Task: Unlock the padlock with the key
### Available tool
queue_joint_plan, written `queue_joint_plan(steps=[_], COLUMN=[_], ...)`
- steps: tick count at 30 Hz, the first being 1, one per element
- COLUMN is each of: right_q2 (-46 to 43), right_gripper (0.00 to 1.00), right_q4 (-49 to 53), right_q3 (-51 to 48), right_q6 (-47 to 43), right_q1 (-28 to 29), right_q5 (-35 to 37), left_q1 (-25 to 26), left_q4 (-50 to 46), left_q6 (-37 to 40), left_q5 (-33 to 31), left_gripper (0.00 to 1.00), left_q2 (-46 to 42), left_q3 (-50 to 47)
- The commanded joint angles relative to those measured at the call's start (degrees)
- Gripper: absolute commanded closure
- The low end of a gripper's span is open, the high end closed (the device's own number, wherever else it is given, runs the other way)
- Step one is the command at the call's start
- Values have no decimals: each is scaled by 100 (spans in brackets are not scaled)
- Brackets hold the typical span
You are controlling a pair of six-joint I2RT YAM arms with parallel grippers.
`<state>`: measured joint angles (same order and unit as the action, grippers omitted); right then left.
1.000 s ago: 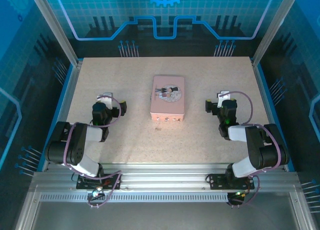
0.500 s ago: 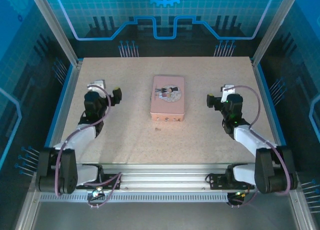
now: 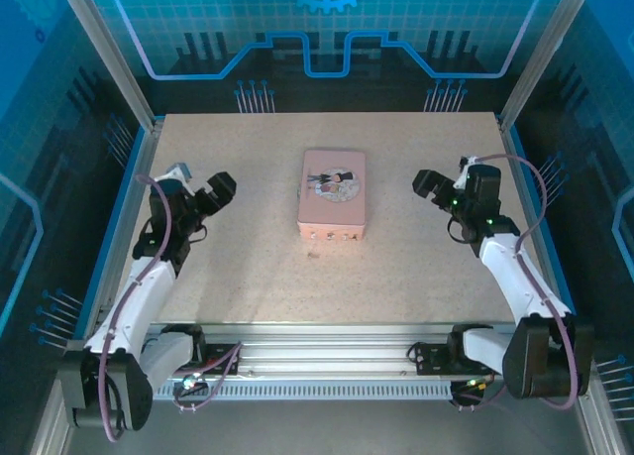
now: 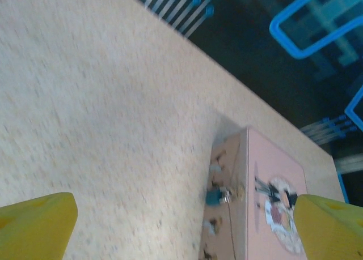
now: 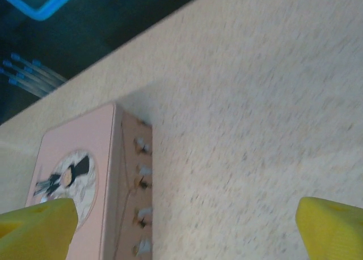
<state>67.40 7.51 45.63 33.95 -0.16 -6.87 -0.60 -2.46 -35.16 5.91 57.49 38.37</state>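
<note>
The tabletop (image 3: 248,267) is matt and finely speckled. The pink tin (image 3: 333,192) is smooth painted metal, faintly glossy. The fingers (image 4: 34,223) of the left gripper (image 4: 181,226) look like smooth yellow plastic.

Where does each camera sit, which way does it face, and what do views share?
Top external: above and behind the bases, looking down at the table, both arms, left gripper and right gripper open.
Left wrist: on the left arm, aimed at the pink tin and padlock; left fingertips at bottom corners.
Right wrist: aimed at the tin from the opposite side; right fingertips in corners.
Shared: all see the tin.
</note>
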Motion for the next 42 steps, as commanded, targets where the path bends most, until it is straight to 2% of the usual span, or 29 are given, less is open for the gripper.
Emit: queue_joint_plan(steps=[1, 4, 11, 17, 25, 33, 42], right_q2=[369, 713, 1881, 2951, 4280, 5239, 6040], right_gripper=[0, 0, 0, 2, 5, 8, 10], right_q4=[462, 424, 702, 838, 1174, 1681, 2473], right_q3=[355, 447, 1461, 2372, 3639, 4749, 6079], right_q6=[165, 131, 30, 110, 164, 103, -283], right_q1=[61, 243, 713, 982, 1254, 1588, 2244], right_q5=[-903, -997, -1048, -1098, -1097, -1166, -915], left_q1=[389, 774, 1518, 1841, 2114, 2511, 3327], left_q4=[-331, -96, 391, 795, 465, 636, 785], left_q6=[-384, -465, -574, -677, -553, -767, -993], left_q5=[670, 711, 826, 926, 1303, 1336, 1054], left_gripper=[1, 8, 14, 16, 18, 20, 22], left_q2=[277, 687, 1866, 2825, 3985, 4051, 4097], left_q3=[-27, -19, 388, 897, 1894, 1815, 1844])
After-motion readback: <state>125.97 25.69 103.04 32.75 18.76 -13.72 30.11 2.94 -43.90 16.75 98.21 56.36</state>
